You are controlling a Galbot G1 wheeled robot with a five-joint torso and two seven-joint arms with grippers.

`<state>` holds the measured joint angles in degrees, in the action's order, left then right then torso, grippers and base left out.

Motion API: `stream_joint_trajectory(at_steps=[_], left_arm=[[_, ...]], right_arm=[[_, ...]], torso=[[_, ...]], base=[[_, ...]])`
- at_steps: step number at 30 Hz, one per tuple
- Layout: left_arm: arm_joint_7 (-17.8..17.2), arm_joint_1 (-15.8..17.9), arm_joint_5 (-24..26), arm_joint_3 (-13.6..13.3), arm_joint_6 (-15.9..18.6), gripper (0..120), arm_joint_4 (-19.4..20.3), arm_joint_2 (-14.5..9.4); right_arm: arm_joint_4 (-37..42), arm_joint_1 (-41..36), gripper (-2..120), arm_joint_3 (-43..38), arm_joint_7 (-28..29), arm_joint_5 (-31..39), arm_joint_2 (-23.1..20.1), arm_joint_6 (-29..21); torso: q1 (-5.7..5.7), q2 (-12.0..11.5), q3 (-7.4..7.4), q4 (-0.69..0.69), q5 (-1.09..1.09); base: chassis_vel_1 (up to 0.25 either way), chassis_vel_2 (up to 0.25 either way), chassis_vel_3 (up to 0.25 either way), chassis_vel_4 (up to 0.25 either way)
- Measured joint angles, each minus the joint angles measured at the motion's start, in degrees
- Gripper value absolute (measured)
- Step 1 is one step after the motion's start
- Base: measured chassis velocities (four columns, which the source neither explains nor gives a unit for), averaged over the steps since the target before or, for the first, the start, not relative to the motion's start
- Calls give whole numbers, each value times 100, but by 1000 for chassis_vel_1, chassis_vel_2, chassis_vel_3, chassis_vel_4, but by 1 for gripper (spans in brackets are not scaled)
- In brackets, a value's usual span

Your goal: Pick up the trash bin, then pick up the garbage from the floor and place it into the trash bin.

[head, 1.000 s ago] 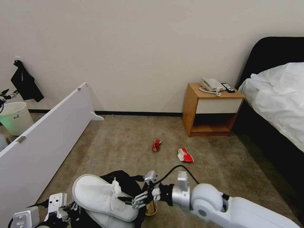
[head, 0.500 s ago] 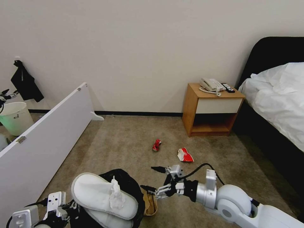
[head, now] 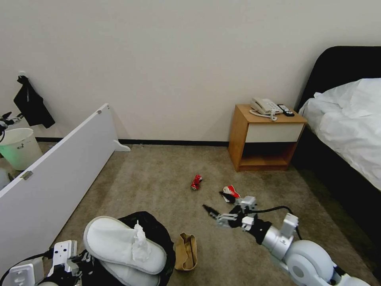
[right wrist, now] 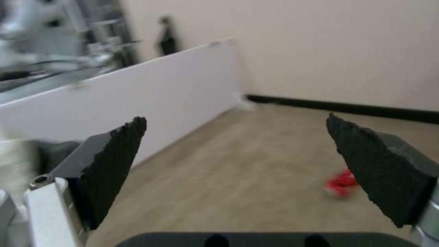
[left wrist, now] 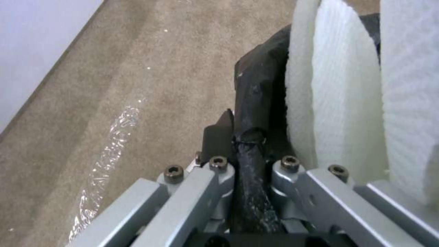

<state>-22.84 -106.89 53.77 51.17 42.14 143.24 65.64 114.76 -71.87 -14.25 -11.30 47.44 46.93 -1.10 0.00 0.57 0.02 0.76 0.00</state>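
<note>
Trash bin (head: 156,230) sits low by the robot's left side, two white slippers (head: 123,244) and a crumpled tissue (head: 139,240) poking out; left gripper (left wrist: 242,137) pinches its black bag rim; right gripper (head: 218,206) spread wide, empty, above carpet (head: 158,186) near the red-and-white wrapper (head: 231,193); brown paper bag (head: 185,251) lies beside the bin.

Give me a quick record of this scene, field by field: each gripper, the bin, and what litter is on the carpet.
left gripper: shut on the trash bin's black bag rim, low at the robot's left
right gripper: open, empty, above the carpet beside the wrapper
trash bin: holds two white slippers and a crumpled tissue
brown paper bag: on the carpet, right beside the bin
crushed red can: on the carpet, farther out
red-and-white wrapper: on the carpet, partly behind the right gripper
</note>
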Motion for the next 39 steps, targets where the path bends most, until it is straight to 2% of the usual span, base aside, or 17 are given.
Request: stream_joint_trajectory(at_steps=[6, 11, 13, 14, 16, 23, 25, 29, 39], left_arm=[[4, -4, -9, -9, 0, 4, 0, 9], [6, 29, -20, -19, 0, 4, 0, 9], [12, 14, -53, 11, 0, 4, 0, -2], [12, 14, -53, 11, 0, 4, 0, -2], [16, 2, -65, 44, 0, 4, 0, -2], [23, 4, -63, 60, 0, 4, 0, 15], [23, 0, -65, 106, 0, 4, 0, 15], [47, -5, -214, 148, 0, 4, 0, 24], [49, 15, -181, 123, 0, 4, 0, 40]], right_arm=[[-5, -566, 100, -719, 250, -647, 329, -51], [-44, -756, 100, -1070, 316, -1146, 640, -435], [-17, -800, 100, -1113, 686, -1531, 800, -755], [-17, -800, 100, -1113, 686, -1531, 800, -755], [35, -815, 100, -1060, 1062, -1697, 891, -972], [-19, -751, 100, -842, 1181, -1719, 1091, -1624], [-99, -731, 100, -814, 840, -1606, 1132, -1812], [-277, -722, 100, -584, 762, -1476, 1144, -1894], [-523, -622, 100, 40, 905, -1306, 1041, -2076]], torso=[[0, 0, 0, 2, 0], [0, 0, 0, 0, 0], [0, 0, 0, -2, 0], [0, 0, 0, -2, 0], [0, 0, 0, -1, 0], [0, 0, 0, -1, 0], [0, 0, 0, -1, -1], [0, 0, 0, 0, 0], [0, 0, 0, -1, 0]], base=[[0, 0, 0, 0], [0, 0, 0, 0], [0, 0, 0, 0], [0, 0, 0, 0], [0, 0, 0, 0], [0, 0, 0, 0], [0, 0, 0, 0], [0, 0, 0, 0], [0, 0, 0, 0]])
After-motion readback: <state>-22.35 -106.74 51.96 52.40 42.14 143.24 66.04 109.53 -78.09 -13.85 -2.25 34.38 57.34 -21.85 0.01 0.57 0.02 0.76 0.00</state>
